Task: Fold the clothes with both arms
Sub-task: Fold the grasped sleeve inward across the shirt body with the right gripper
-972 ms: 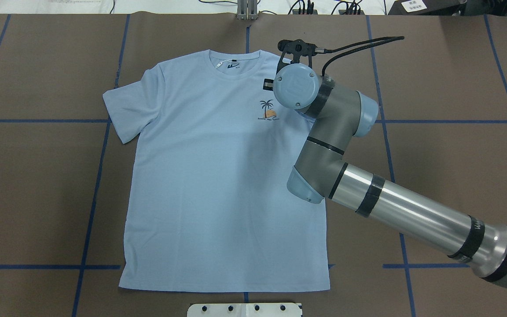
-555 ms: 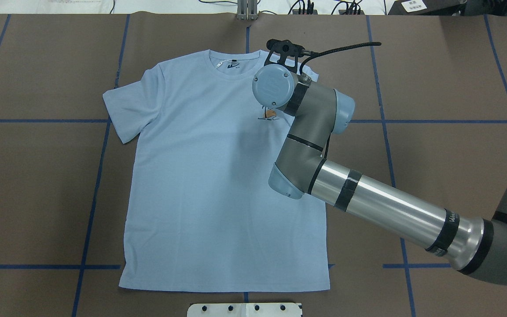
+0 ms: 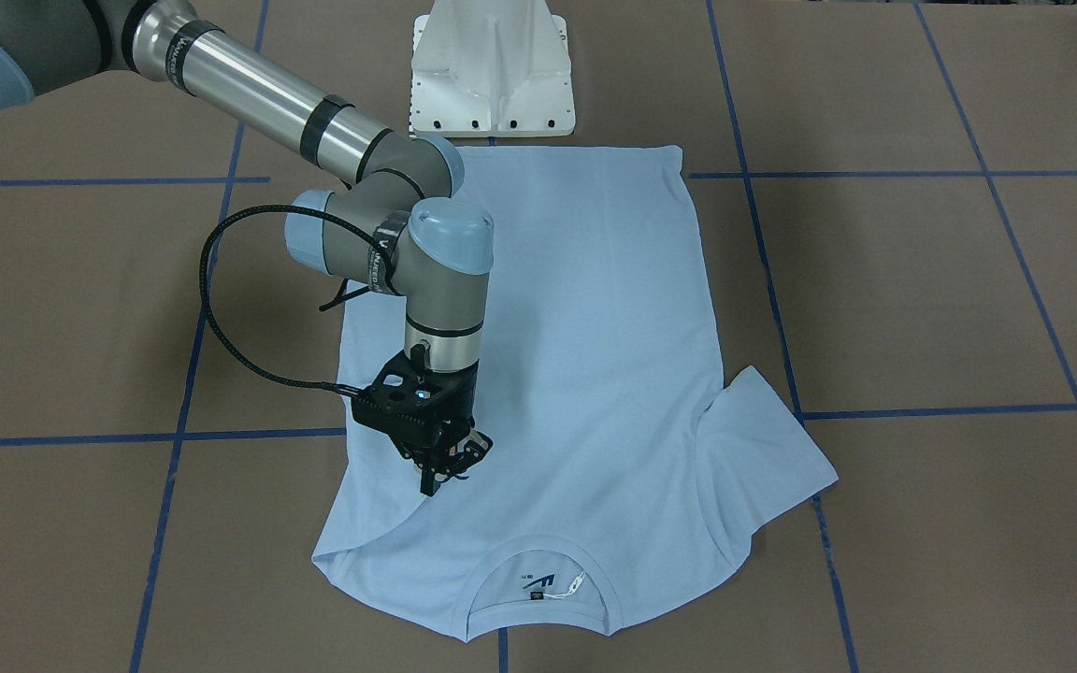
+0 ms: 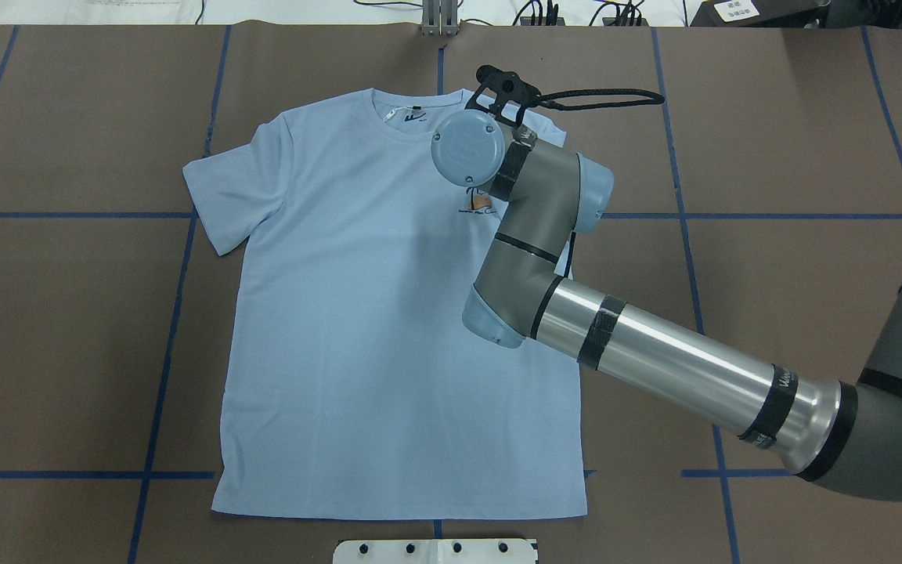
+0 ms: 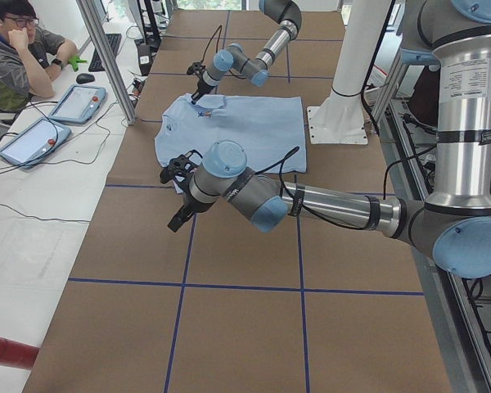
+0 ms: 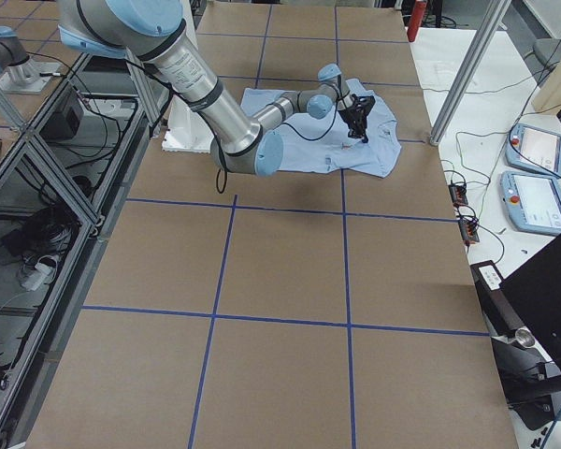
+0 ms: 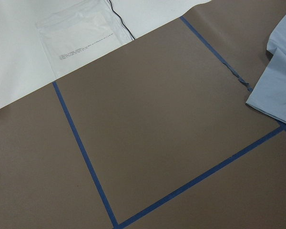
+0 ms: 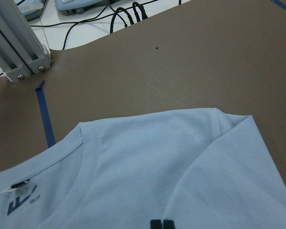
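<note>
The light blue T-shirt lies flat and face up on the brown table, collar at the far side. It also shows in the front view. Its right-hand sleeve is folded in over the chest. My right gripper stands over that folded sleeve, shut on its hem, and its closed fingertips show in the right wrist view. In the overhead view the wrist hides the gripper and part of the palm-tree print. My left gripper hovers off the shirt's left side; I cannot tell whether it is open. Its wrist view shows only the other sleeve's edge.
The white pedestal base stands at the shirt's hem side. An aluminium post and cables sit at the far table edge. A plastic bag lies past the brown cover. An operator sits at the side desk.
My right arm has swung leftward over the shirt's chest, carrying the sleeve inward. Its wrist now covers most of the print.
</note>
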Motion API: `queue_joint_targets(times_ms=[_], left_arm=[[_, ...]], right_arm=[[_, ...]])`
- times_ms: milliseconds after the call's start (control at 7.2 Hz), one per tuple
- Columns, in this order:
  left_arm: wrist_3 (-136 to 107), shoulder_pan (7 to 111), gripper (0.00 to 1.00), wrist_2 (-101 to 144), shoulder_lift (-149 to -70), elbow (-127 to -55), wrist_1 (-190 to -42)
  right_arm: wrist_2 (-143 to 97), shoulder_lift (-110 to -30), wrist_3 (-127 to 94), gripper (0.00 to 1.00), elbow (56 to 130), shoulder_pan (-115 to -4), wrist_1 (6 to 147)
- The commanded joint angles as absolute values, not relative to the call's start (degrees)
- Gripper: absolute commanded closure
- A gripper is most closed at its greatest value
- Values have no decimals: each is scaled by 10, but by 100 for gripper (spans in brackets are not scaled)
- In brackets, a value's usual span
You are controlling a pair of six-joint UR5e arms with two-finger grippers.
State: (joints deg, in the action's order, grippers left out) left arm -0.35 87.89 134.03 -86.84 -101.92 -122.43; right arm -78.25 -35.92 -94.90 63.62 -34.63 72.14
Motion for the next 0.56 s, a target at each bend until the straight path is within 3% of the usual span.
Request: queue_joint_targets(times_ms=[0, 139, 278, 416], left_arm=[[-4, 879, 0, 1340, -868, -1020, -1224], [-4, 879, 0, 1340, -868, -1019, -1224], [-4, 879, 0, 1340, -868, -1019, -1224], [-4, 879, 0, 1340, -869, -1018, -1224]], right_arm=[[-776, -352, -1008, 100, 635, -346, 722], [-774, -350, -1018, 90, 635, -346, 721], [-773, -351, -1011, 50, 635, -346, 722], [-766, -350, -955, 0, 634, -339, 722]])
